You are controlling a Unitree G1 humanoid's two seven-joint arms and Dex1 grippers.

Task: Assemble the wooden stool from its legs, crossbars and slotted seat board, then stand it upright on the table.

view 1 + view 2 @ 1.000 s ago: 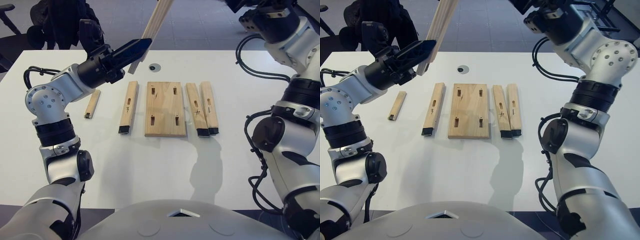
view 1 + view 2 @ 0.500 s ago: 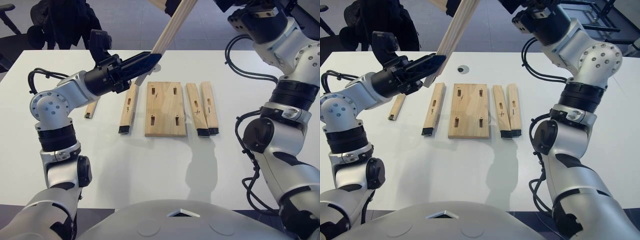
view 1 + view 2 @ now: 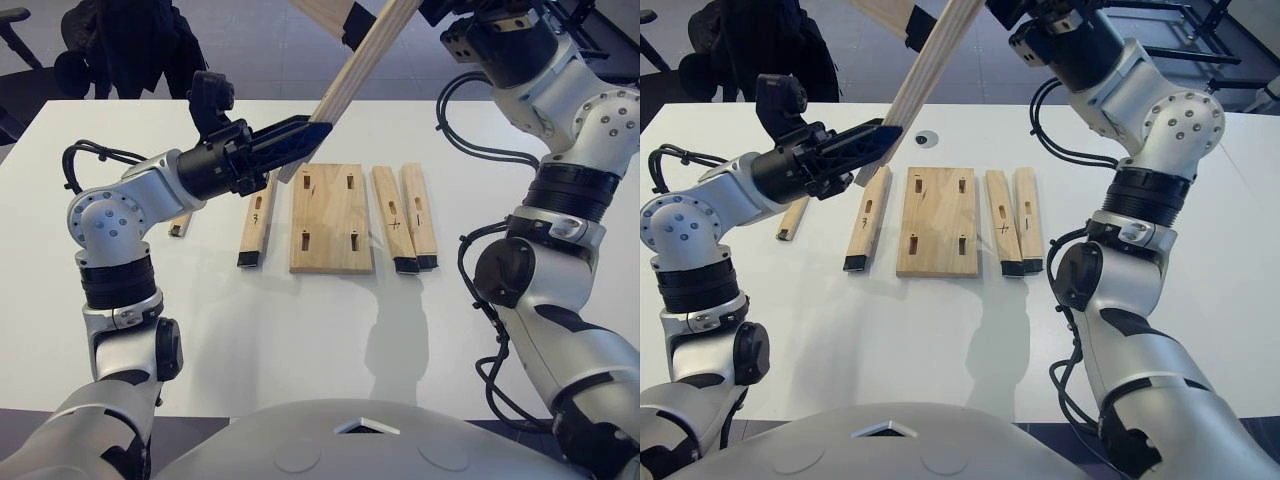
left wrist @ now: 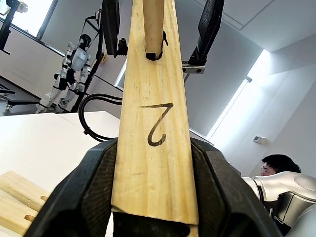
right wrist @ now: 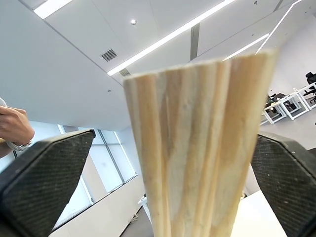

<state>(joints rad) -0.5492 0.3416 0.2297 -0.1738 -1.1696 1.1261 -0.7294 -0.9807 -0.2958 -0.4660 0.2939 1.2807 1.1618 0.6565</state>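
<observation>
1. Slanting from the centre left of the left eye view up to its top edge, the leg [image 3: 360, 60] has its lower end clenched in the left gripper [image 3: 300, 135], above the table [image 3: 300, 330]. Its upper end passes between the fingers of the right gripper [image 3: 392, 15], where a crossbar [image 3: 322, 10] juts off toward the upper left. In mid-frame the seat board [image 3: 331, 217] lies flat, with one loose leg [image 3: 257, 215] on its left and two other legs [image 3: 393, 218] on its right.
2. In the left wrist view, the left gripper's pads [image 4: 94, 197] press on both sides of the leg [image 4: 154, 148], whose long axis runs straight up the frame. The crossbar [image 4: 153, 29] sits in the slot near the top. The right gripper's dark fingers [image 4: 210, 24] flank the leg there, with gaps on each side.
3. In the right wrist view, a wooden end [image 5: 197, 148] stands mid-frame between the pads [image 5: 44, 168]. A gap shows at frame left, so this gripper looks released, straddling the wood and not squeezing it. The right arm is the nearer one to the joint, which lies up the leg's axis from the left gripper.
</observation>
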